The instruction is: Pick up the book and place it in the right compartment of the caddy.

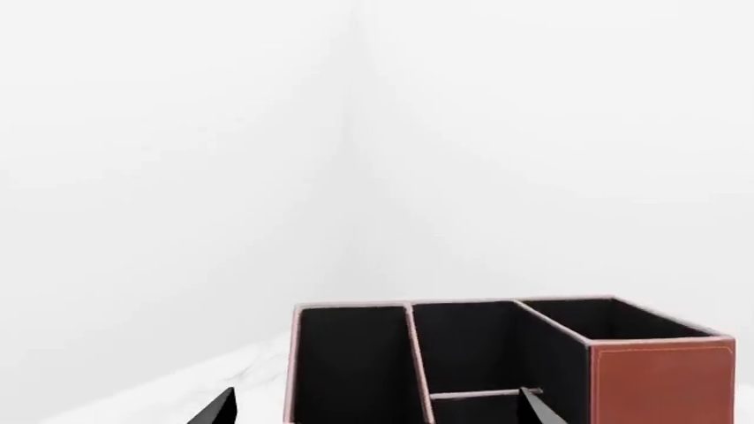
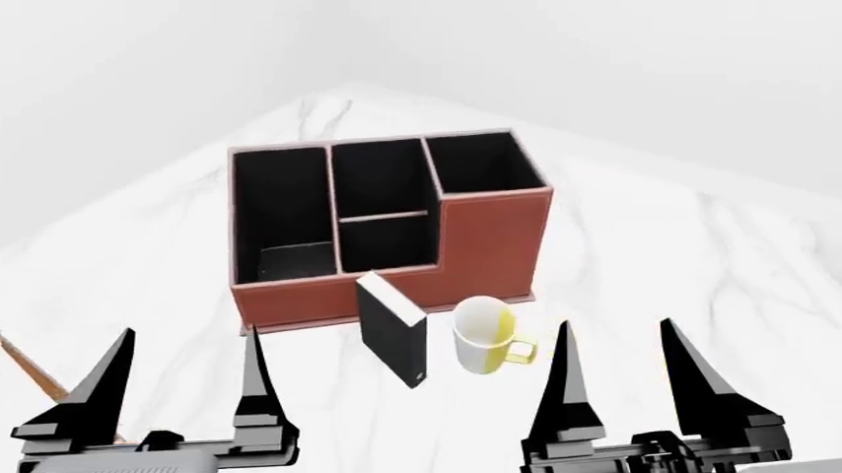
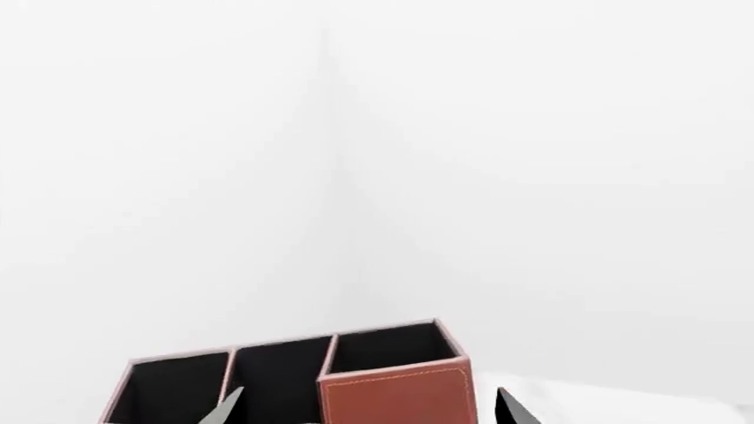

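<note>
You're on a white marble-look worktop [image 2: 736, 256] with faint grey veins, plain white walls meeting in a corner behind it. No readable writing or logos anywhere. The book [image 2: 393, 328] stands upright on the worktop just in front of the caddy [image 2: 487, 246], with the white-and-yellow mug [image 2: 484, 336] just beside it on the right. The right compartment [image 2: 476, 163] holds nothing you can see. Your left gripper [image 2: 184, 379] and right gripper [image 2: 629, 374] both hover near the bottom of the head view, fingers spread wide, holding nothing.
</note>
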{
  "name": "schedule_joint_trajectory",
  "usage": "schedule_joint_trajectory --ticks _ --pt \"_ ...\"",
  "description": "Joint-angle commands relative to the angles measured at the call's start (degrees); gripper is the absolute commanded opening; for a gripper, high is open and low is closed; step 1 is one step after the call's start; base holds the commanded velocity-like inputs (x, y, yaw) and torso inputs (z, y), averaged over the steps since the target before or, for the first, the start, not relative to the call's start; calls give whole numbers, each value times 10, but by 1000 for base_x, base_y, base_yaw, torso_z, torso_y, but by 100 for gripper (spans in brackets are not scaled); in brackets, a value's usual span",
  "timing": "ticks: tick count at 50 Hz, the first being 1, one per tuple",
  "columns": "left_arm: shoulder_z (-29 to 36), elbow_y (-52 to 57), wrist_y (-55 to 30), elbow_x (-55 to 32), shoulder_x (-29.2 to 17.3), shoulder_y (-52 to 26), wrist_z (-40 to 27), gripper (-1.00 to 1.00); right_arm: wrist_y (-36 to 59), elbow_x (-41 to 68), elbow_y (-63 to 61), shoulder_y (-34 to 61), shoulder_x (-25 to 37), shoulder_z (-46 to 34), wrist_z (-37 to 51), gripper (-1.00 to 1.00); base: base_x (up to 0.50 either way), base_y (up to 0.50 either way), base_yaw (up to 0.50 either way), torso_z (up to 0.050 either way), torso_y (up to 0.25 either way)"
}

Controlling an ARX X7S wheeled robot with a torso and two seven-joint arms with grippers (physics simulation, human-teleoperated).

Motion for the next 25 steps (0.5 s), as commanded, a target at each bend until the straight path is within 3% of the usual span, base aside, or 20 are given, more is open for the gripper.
schedule_joint_trajectory --ticks 1,25 --pt "2 -1 1 -2 -5 -1 -5 100 -4 -4 2 1 4 -5 2 100 324 -116 0 0 0" --pt "8 -2 3 -5 -13 -3 -13 100 -10 -13 2 1 12 -13 11 100 43 2 0 0 0"
